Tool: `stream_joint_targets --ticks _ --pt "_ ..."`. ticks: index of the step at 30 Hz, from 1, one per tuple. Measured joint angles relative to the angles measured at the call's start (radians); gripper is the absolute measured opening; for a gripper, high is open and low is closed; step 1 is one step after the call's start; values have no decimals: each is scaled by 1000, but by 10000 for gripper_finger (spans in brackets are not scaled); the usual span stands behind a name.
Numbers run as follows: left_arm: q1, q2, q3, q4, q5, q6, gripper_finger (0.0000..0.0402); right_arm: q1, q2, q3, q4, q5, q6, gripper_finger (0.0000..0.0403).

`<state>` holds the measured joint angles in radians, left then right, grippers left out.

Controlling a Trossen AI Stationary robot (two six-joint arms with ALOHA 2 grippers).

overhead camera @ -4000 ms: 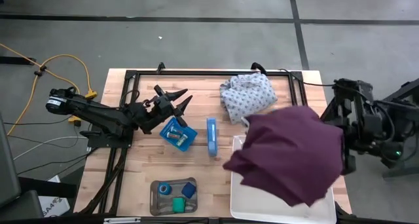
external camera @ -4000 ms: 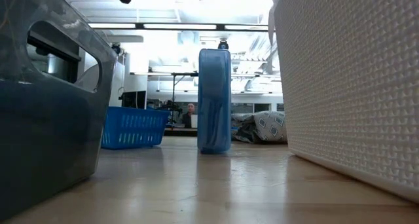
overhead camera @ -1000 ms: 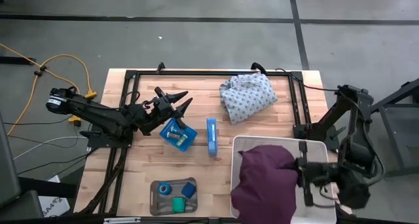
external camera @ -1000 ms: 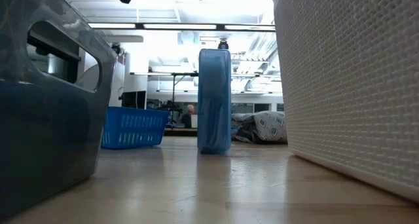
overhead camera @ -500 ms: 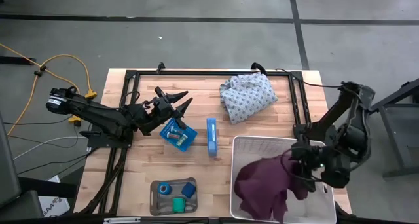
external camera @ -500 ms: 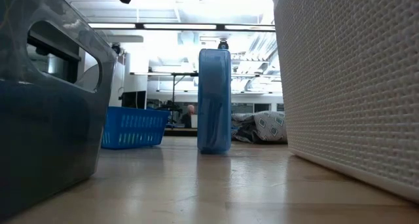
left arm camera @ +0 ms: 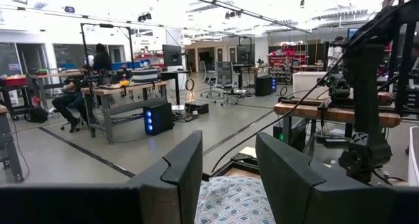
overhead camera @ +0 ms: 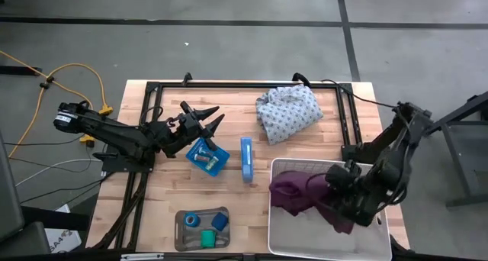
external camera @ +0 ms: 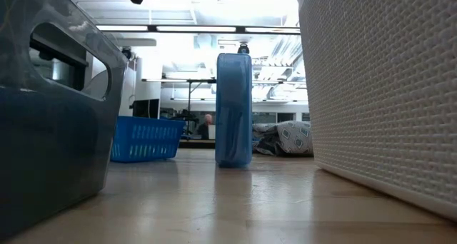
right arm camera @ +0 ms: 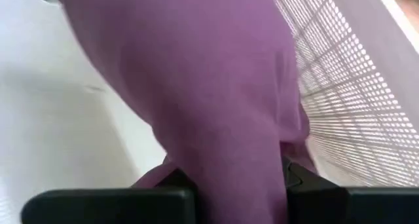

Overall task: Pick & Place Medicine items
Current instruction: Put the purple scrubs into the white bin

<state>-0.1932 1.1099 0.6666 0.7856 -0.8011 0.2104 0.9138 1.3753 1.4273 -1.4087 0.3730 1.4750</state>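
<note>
Our right claw (overhead camera: 341,186) is hanging over the white perforated basket (overhead camera: 305,242) at the near right of the desk (overhead camera: 244,207), and its fingers are pinching a purple cloth (overhead camera: 297,192) between them. In the right wrist view we are seeing that cloth (right arm camera: 209,86) bunching between the two dark fingers (right arm camera: 177,181) and draping down against the basket's white floor and lattice wall (right arm camera: 340,112). Part of the cloth is lying over the basket's left rim.

Our left claw (overhead camera: 204,117) is waiting over the far left part of the desk, just beyond a small blue basket (overhead camera: 207,156), and we are holding nothing in it; its fingers (left arm camera: 177,168) are standing a little apart with only air between them.

We are finding the medicine items in two places. Near the desk's front edge, left of the white basket, a clear grey tray (overhead camera: 201,229) is carrying a blue tape-like roll (overhead camera: 191,220), a green roll (overhead camera: 207,236) and a small blue block (overhead camera: 219,222). Some tiny pale pieces (overhead camera: 203,159) are lying in the small blue basket; we cannot make out what they are.

Between the blue basket and the white one, a narrow blue case (overhead camera: 246,159) is standing on edge. A patterned pale cloth (overhead camera: 288,111) is lying crumpled at the far side of the desk.
</note>
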Motion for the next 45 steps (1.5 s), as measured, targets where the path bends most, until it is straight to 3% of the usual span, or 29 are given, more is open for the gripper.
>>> stream_joint_targets --ticks 4,10,13,36,45 --pt "0 0 0 0 0 0 136 0 93 0 -55 -20 -50 63" --pt "0 0 0 0 0 0 136 0 226 0 -90 -178 -145 63" --pt "0 0 0 0 0 0 136 1 267 0 -94 -205 -196 63" --pt "0 0 0 1 0 24 136 -7 274 0 -45 -263 -175 75" --pt "0 0 0 0 0 25 136 -22 274 0 -1 -241 -243 140"
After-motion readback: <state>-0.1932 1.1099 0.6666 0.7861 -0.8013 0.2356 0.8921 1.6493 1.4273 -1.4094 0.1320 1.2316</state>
